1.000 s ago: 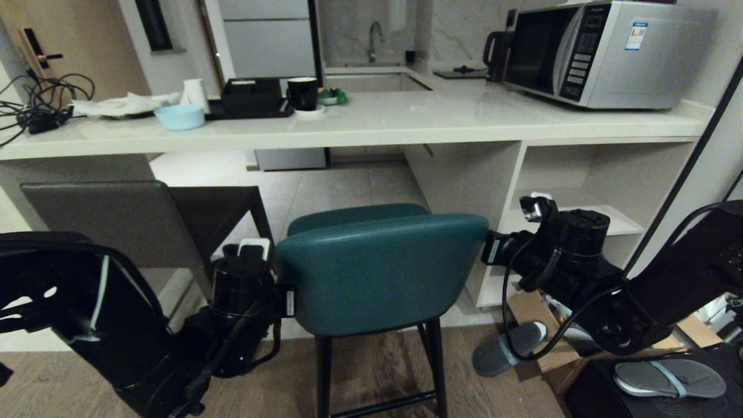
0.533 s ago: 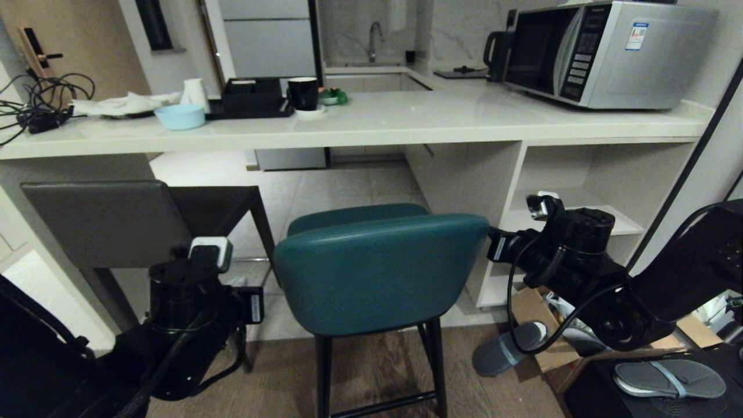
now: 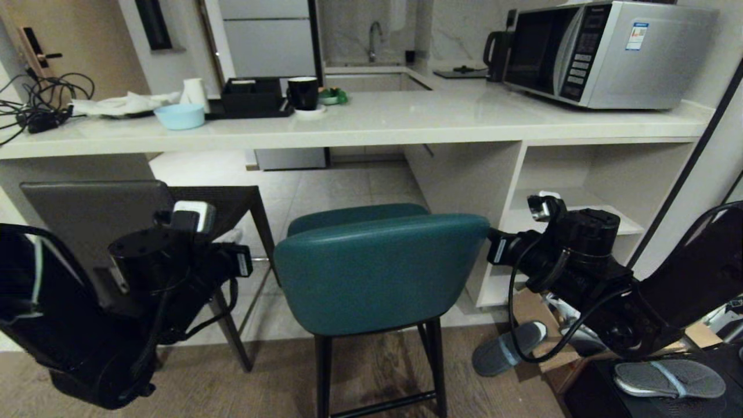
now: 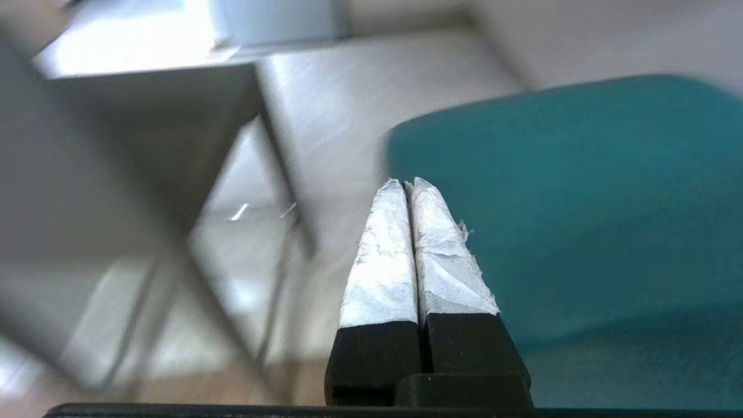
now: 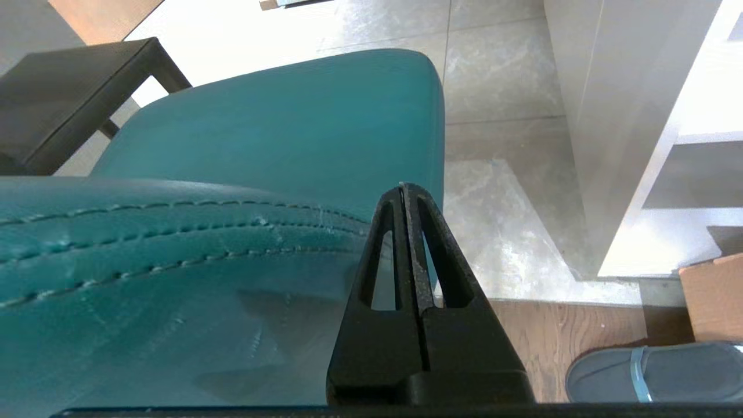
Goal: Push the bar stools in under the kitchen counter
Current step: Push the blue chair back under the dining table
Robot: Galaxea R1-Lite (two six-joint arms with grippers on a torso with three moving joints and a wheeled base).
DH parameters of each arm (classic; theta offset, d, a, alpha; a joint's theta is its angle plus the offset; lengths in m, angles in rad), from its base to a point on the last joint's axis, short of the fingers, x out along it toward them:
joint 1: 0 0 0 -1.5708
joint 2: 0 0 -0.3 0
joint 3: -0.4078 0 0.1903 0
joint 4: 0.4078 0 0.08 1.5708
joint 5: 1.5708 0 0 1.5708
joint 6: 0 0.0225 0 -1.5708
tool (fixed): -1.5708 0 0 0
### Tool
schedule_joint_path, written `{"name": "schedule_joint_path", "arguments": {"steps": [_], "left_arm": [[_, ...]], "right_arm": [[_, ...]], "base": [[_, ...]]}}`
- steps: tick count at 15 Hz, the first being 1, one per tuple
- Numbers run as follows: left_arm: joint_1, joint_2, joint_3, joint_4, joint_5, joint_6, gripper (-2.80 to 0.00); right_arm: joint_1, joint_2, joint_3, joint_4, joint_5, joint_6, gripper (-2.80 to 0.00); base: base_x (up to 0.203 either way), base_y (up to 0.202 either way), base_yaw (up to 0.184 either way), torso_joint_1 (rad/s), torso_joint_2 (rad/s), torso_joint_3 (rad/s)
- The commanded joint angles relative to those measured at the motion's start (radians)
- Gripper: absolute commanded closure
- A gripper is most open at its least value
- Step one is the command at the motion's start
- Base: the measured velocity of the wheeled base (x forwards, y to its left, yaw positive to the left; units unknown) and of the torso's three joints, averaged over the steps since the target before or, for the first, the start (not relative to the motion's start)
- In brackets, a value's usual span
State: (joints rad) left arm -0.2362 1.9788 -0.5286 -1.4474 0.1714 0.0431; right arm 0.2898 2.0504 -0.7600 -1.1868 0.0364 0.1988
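Bracketing my teal rounded-back bar stool (image 3: 377,270) at the glossy white stone-look kitchen counter (image 3: 371,125).
Left gripper (image 4: 406,184) and right gripper (image 5: 403,187) have jaws pressed together, empty; dark grey leather square stool (image 3: 87,215) stands left, partly under.

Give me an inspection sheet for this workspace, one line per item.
Surface: glossy white stone-look counter, laden.
Job's things: teal curved-back stool and dark grey square-backed stool, both backs outside the counter edge.
Clutter: silver microwave, black mug, pale blue bowl, grey slippers on floor.
Grippers: left gripper jaws shut, between the stools; right gripper jaws shut, at teal backrest's edge.
Cables: black tangle on counter's left end.
Surroundings: sink faucet behind.
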Motion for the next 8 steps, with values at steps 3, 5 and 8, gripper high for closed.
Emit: {"name": "schedule_joint_path", "arguments": {"steps": [3, 5, 8], "left_arm": [[-0.101, 0.198, -0.039, -0.082, -0.072, 0.043, 0.00], [-0.166, 0.226, -0.047, -0.082, -0.062, 0.044, 0.00], [-0.220, 0.244, -0.060, -0.083, -0.014, 0.044, 0.00]], "right_arm": [[0.030, 0.015, 0.011, -0.013, -0.001, -0.118, 0.00], [0.050, 0.043, -0.038, -0.008, -0.006, -0.120, 0.00], [0.075, 0.076, -0.158, 0.047, -0.049, -0.122, 0.00]], "base": [[0.000, 0.000, 0.000, 0.000, 0.00, 0.000], [0.000, 0.000, 0.000, 0.000, 0.00, 0.000], [0.000, 0.000, 0.000, 0.000, 0.00, 0.000]]}}
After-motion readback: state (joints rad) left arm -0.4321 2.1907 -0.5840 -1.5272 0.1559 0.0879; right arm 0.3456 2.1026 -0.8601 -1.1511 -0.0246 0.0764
